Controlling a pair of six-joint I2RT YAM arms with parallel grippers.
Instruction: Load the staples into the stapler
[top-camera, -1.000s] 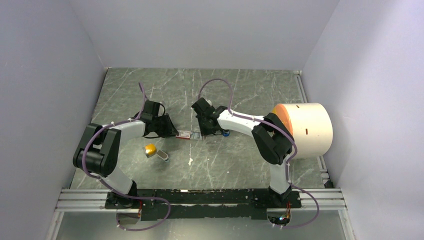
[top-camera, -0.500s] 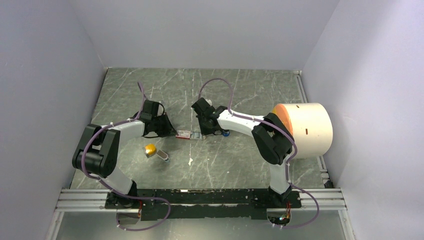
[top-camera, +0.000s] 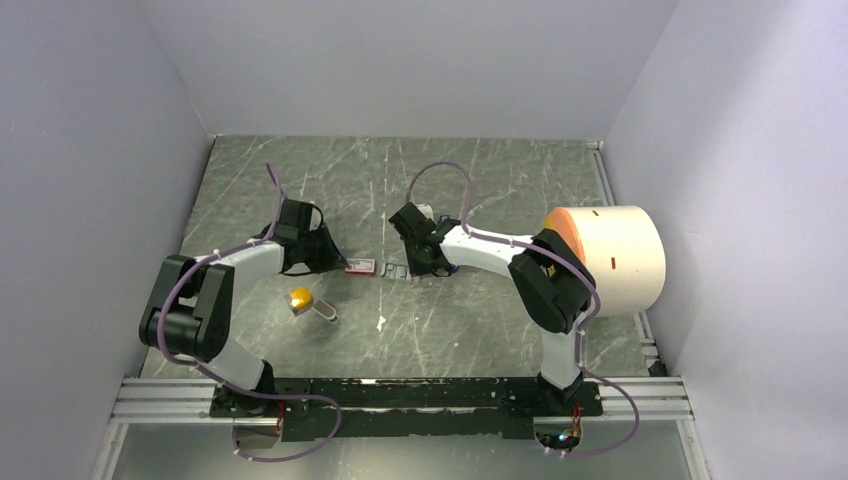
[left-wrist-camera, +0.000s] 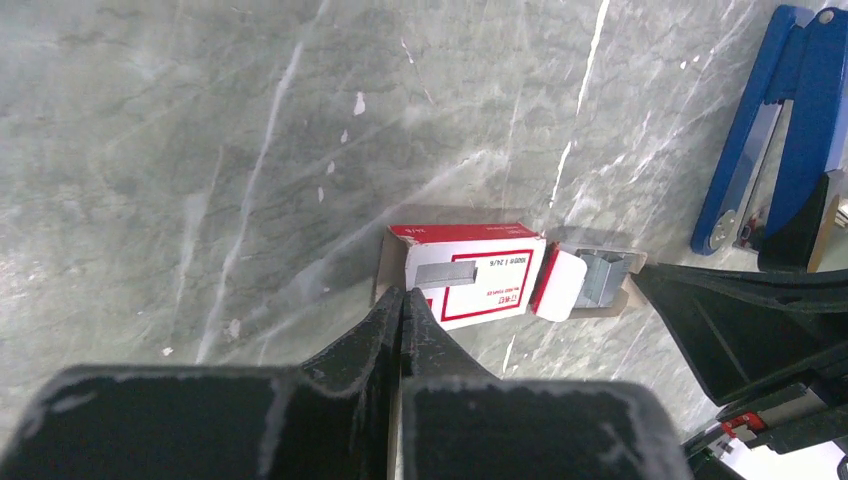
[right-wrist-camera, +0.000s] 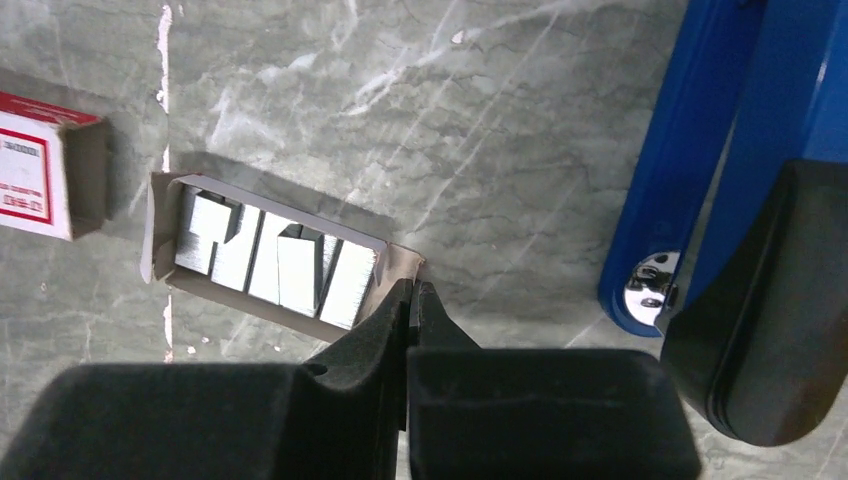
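- The left gripper (left-wrist-camera: 402, 300) is closed, with its tips pinched on the brown end flap of the red-and-white box (left-wrist-camera: 480, 275), at the box's lower left corner in the left wrist view.
- The right gripper (right-wrist-camera: 412, 295) is also closed. Its tips nip the right-hand corner flap of the grey tray (right-wrist-camera: 165, 235), just below centre in the right wrist view.
- The staples (right-wrist-camera: 270, 260) lie in the tray as several silvery strips set at slight angles to one another.
- The tray is out of the box and lies just to the box's right, with a narrow strip of bench (top-camera: 480, 180) between them.
- The stapler (right-wrist-camera: 690, 150) lies opened on the bench at the right edge of the right wrist view, its blue limbs spread apart. It is near the tray but not touching it.
- In the top view an orange-yellow block (top-camera: 300, 299) sits lower left of the box, well apart from it.
- A large cream roll (top-camera: 615, 258) fills the right side of the bench.
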